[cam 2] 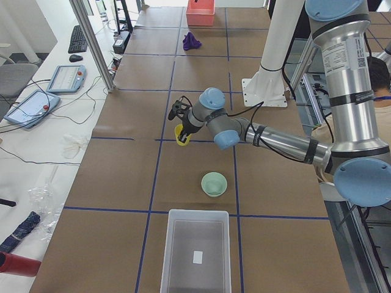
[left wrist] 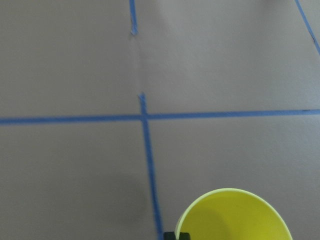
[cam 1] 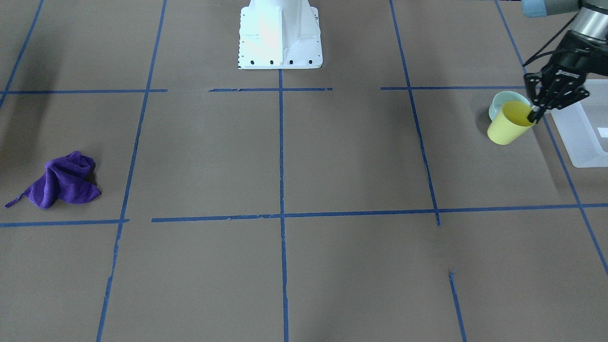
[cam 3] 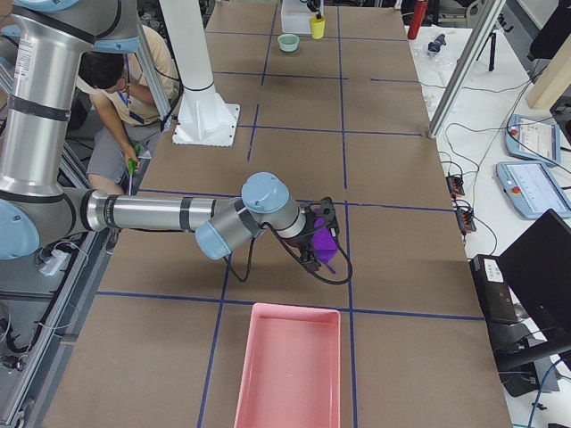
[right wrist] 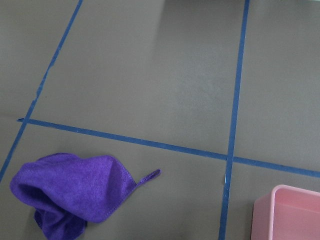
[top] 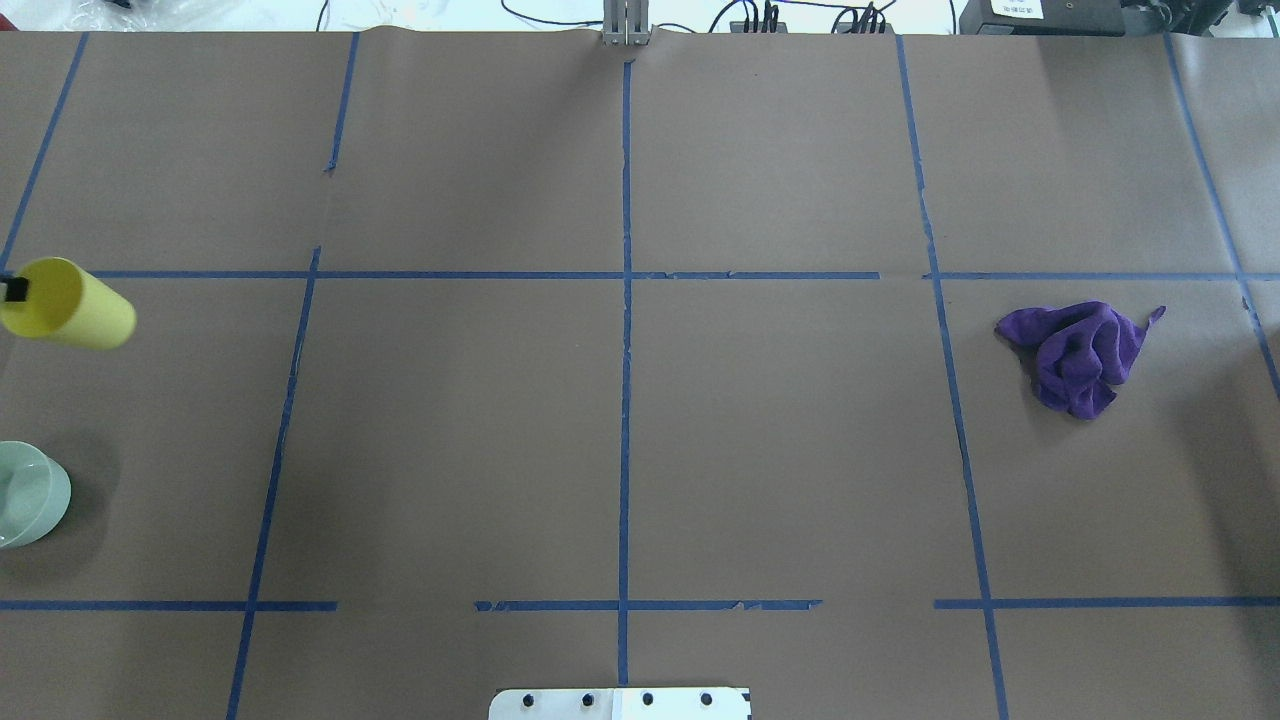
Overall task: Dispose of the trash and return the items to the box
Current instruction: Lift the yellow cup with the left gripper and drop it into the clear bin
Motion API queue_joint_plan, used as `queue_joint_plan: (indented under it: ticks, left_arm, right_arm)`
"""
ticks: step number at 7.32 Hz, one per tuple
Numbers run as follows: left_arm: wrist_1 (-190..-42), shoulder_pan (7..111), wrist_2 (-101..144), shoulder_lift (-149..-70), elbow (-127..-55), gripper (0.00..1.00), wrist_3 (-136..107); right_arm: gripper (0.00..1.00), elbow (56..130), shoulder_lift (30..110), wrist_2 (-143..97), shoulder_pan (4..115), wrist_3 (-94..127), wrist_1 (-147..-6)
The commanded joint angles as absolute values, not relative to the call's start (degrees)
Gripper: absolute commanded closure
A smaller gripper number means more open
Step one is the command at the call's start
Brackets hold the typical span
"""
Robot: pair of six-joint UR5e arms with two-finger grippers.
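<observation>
My left gripper (cam 1: 534, 114) is shut on the rim of the yellow cup (cam 1: 508, 124) and holds it tilted above the table. The cup also shows in the overhead view (top: 70, 303) and in the left wrist view (left wrist: 235, 215). The mint-green bowl (cam 1: 498, 104) stands on the table just behind the cup, nearer the robot (top: 30, 495). The frosted-white box (cam 1: 579, 128) lies beside them at the table's end (cam 2: 197, 250). My right gripper (cam 3: 317, 236) hangs over the purple cloth (cam 3: 325, 242); it is open.
The purple cloth (cam 1: 64, 185) lies crumpled on the table at the far end from the box (right wrist: 65, 195). A pink bin (cam 3: 290, 366) stands past it at that end (right wrist: 290, 212). The robot's white base (cam 1: 280, 33) is at mid table.
</observation>
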State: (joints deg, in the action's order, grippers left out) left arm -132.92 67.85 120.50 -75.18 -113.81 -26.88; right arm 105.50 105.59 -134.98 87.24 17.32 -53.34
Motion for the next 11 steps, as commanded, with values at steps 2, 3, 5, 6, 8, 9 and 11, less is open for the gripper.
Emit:
queue_joint_plan:
  ticks: [2, 3, 5, 6, 8, 9, 11]
  left_arm:
    - [-132.89, 93.36, 130.52, -74.17, -95.86, 1.0, 14.39]
    - [-133.41, 94.38, 130.6, -74.09, -92.15, 1.0, 18.59]
    - [-133.86, 94.39, 130.52, -74.09, -90.1, 1.0, 15.76]
    - [-138.03, 94.13, 130.52, -73.48, -89.13, 1.0, 11.38]
    - [-142.38, 90.73, 130.87, -73.3, -85.35, 1.0, 10.46]
    - [-142.38, 87.92, 133.48, -73.3, -84.3, 1.0, 10.46]
    - [-142.47, 84.91, 135.18, -73.04, -83.33, 1.0, 10.9]
  right_arm:
    - [0.0, 104.33, 105.47, -134.83, 87.01, 17.31, -51.07]
    - [0.0, 104.24, 105.29, -134.74, 86.92, 17.4, -51.06]
    - [0.0, 104.24, 105.21, -134.74, 86.92, 17.4, -50.98]
    - [0.0, 104.24, 105.21, -134.65, 86.92, 17.4, -50.98]
    - [0.0, 103.45, 105.21, -134.65, 86.92, 17.31, -50.89]
    - [0.0, 103.53, 105.03, -134.56, 86.92, 17.31, -50.89]
    - [0.0, 103.45, 105.03, -134.56, 86.92, 17.4, -50.89]
